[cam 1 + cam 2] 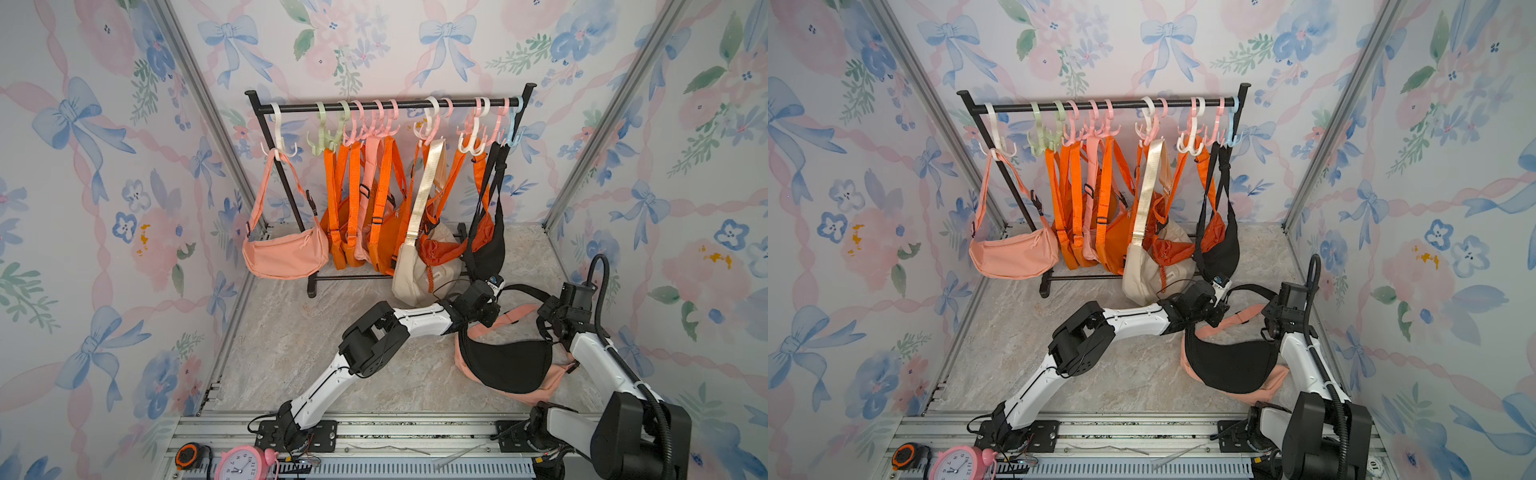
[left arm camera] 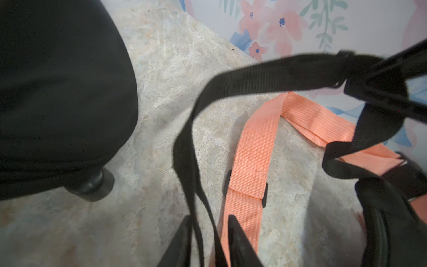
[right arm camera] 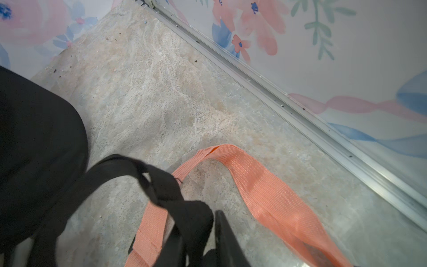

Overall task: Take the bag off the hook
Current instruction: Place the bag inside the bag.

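Observation:
A black bag (image 1: 507, 365) (image 1: 1229, 365) lies on the floor at the right, off the hooks (image 1: 469, 143), on top of a peach bag (image 1: 536, 395). Its black strap (image 1: 528, 289) (image 2: 265, 71) (image 3: 129, 164) arches up between my two grippers. My left gripper (image 1: 494, 318) (image 2: 209, 219) has its jaws apart, and the strap runs loosely through the gap. My right gripper (image 1: 548, 328) (image 3: 201, 222) is at the strap's other end. There the strap bunches against one finger, with a slim gap to the other.
The black rack (image 1: 386, 104) at the back holds several orange, peach, cream and black bags on plastic hooks. A hanging black bag (image 1: 488, 249) (image 2: 57, 92) and the rack foot (image 2: 97, 185) are close to my left wrist. The peach strap (image 2: 251, 148) (image 3: 265, 185) lies on the floor near the right wall rail (image 3: 300, 111).

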Controlling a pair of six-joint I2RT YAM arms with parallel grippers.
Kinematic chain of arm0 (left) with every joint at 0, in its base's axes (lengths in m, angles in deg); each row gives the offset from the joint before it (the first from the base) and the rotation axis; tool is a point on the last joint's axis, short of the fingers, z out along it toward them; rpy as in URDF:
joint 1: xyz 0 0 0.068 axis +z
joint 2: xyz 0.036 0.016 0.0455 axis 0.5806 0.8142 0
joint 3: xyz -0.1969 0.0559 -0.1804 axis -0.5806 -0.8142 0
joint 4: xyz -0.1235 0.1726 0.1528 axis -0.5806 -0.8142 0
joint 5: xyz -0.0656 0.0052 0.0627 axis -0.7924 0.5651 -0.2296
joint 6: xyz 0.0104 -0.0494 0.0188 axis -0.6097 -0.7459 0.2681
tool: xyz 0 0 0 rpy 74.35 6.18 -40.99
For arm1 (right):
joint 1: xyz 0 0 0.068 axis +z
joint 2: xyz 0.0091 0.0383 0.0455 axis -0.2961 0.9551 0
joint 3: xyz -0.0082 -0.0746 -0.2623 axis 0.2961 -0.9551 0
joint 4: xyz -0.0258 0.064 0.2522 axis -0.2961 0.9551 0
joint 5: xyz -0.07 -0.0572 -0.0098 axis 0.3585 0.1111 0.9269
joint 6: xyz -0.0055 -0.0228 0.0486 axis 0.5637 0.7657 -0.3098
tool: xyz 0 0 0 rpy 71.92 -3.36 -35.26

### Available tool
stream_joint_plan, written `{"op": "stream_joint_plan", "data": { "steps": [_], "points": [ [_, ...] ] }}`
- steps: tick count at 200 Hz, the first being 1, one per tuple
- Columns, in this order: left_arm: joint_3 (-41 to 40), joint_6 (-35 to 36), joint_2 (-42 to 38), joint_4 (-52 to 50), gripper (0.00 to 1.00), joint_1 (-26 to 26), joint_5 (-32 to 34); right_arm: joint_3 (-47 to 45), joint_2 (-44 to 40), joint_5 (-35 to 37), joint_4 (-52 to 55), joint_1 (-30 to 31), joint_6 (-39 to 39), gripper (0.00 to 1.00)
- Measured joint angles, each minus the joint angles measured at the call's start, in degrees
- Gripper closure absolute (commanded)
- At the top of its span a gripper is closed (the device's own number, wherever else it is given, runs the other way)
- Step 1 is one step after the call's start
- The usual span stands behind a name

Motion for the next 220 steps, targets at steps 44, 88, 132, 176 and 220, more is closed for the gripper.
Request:
{"op": "stream_joint_plan", "data": {
  "steps": [44, 88, 132, 176, 220],
  "points": [
    [0.33, 0.26, -0.02, -0.68, 0.36, 0.00, 0.02, -0.39, 0.42, -3.80, -1.88, -1.53, 0.09, 0.29],
    [-2.80, 0.42, -3.06, -0.61, 0.33, 0.00, 0.04, -0.52, -2.19, -7.30, -1.97, -1.57, 0.46, 0.10],
    [-11.02, 0.63, -13.18, 0.63, 0.34, 0.00, 0.92, -1.88, -12.46, -9.22, -2.25, -1.44, 0.50, 0.07],
    [-15.91, 2.38, -22.91, 2.03, 0.36, 0.00, 2.93, -1.36, -18.64, -10.80, -0.61, 0.13, 1.14, 0.06],
    [-21.70, 4.48, -30.84, 2.62, 0.38, 0.20, 5.29, -1.51, -29.00, -13.09, -0.31, 3.48, 2.62, 0.08]
  ]
}}
